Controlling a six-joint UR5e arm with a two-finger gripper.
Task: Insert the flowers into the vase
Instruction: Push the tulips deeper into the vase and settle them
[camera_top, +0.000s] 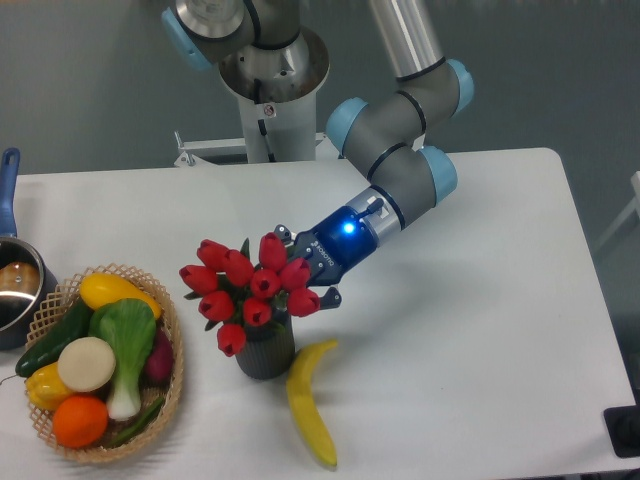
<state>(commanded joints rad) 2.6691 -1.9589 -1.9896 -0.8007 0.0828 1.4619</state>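
Flowers (248, 288) seated in the vase (264, 351), red buds bulging wider than its mouth. Gripper (306, 268) pressed against the bunch; fingers hidden, grip impossible to tell. Best released gently, withdrawn without tipping. Ribbed dark cylinder; glossy buds. Smooth banana (310, 400) just beside; woven basket (168, 385) left.

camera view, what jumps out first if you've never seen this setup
The red flowers stand out first, bunched over the dark ribbed vase near the table's middle, with the gripper reaching into them from the right, a blue light glowing on its wrist. Next come the yellow banana lying beside the vase and the woven basket of vegetables at the left.
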